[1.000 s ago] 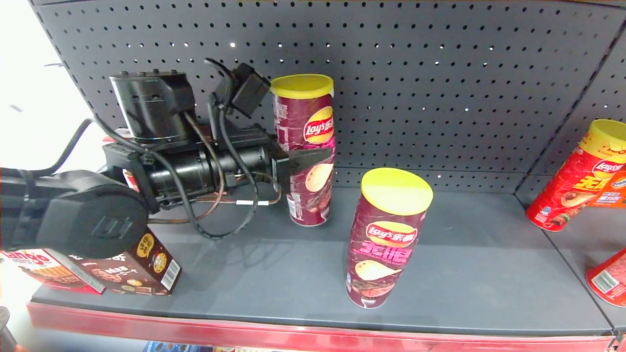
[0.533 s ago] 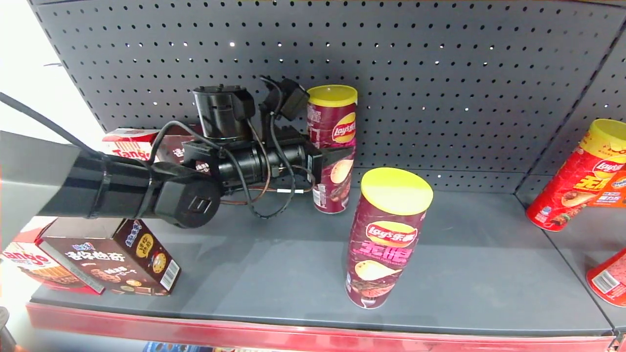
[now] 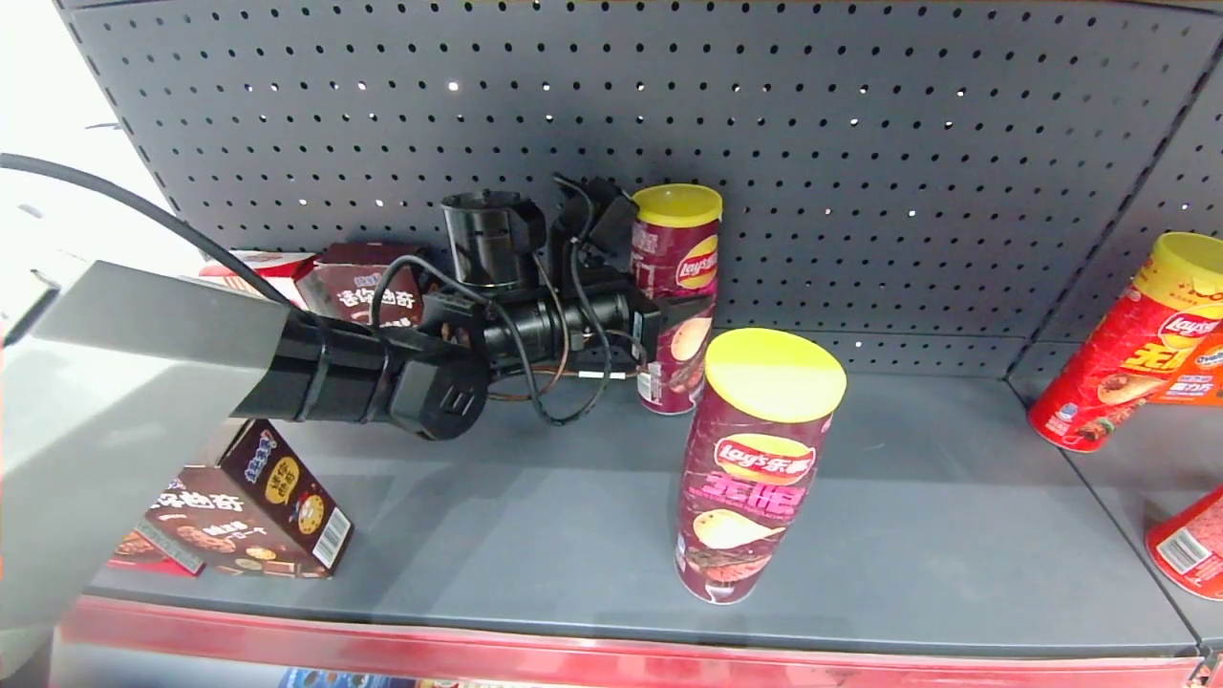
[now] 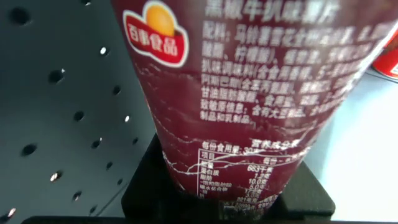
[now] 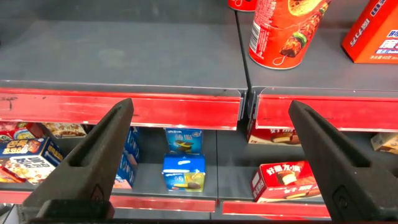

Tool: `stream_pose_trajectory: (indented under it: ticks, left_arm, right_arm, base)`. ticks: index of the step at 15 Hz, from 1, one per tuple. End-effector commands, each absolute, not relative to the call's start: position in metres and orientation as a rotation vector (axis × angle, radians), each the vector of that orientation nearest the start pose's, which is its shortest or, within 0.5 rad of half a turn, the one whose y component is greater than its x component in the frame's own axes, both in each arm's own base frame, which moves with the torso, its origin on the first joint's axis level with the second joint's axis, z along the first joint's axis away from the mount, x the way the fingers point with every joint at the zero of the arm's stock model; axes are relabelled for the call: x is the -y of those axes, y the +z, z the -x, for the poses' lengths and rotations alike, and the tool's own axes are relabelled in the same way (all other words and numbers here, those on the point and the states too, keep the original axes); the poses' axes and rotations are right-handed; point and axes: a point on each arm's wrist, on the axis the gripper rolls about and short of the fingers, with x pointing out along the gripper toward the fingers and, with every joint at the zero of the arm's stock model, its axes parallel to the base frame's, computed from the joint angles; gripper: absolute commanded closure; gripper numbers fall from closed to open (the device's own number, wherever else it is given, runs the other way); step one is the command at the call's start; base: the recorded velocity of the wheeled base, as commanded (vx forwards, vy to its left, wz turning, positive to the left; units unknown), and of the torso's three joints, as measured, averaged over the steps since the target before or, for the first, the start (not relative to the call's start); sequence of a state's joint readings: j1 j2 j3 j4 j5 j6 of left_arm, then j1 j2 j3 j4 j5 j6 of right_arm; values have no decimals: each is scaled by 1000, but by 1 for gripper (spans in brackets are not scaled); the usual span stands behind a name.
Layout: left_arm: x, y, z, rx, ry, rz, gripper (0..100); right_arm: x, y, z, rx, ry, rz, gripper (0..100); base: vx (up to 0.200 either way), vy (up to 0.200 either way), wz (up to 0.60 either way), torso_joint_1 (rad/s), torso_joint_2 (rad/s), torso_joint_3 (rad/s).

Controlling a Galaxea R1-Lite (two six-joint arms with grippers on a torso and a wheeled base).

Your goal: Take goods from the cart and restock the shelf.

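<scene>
Left gripper [image 3: 688, 315] clamped mid-body on chip can [image 3: 680, 263], upright at shelf [image 3: 917, 535] rear, near pegboard [image 3: 860, 191].
Can likely light, thin-walled, slick: grip mid-body, squeeze gently. Second can [image 3: 755, 459] stands near in front; open room to the right. Right gripper [image 5: 211, 155] fingers apart, holding nothing.

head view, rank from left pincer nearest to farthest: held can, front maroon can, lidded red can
1. held can, gripped in the left pincer, at the back
2. front maroon can, toward the shelf front
3. lidded red can, far right
</scene>
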State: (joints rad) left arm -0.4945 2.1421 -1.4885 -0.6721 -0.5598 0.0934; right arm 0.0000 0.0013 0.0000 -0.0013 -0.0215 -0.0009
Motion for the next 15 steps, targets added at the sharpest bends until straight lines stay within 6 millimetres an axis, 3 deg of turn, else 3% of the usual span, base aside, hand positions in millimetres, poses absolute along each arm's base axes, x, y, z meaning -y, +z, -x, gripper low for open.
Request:
stream_pose_trajectory:
  ticks: [1, 9, 10, 13, 15]
  left_arm:
    - [226, 202, -389, 68, -1058, -84, 100]
    - [229, 185, -392, 87, -1057, -118, 100]
    - [229, 180, -390, 83, -1058, -139, 0]
    - [228, 183, -389, 92, -1054, -146, 0]
    - [223, 198, -382, 118, -1047, -145, 0]
  right_arm:
    - [0, 76, 23, -2, -21, 2, 0]
    - [0, 76, 23, -2, -21, 2, 0]
    - [0, 76, 23, -2, -21, 2, 0]
    - [0, 76, 23, -2, -21, 0, 0]
    - [0, 76, 23, -2, -21, 2, 0]
  base:
    - [0, 0, 0, 0, 0, 0]
    - [0, 0, 0, 0, 0, 0]
    - [0, 0, 0, 0, 0, 0]
    - [0, 0, 0, 0, 0, 0]
    - [0, 0, 0, 0, 0, 0]
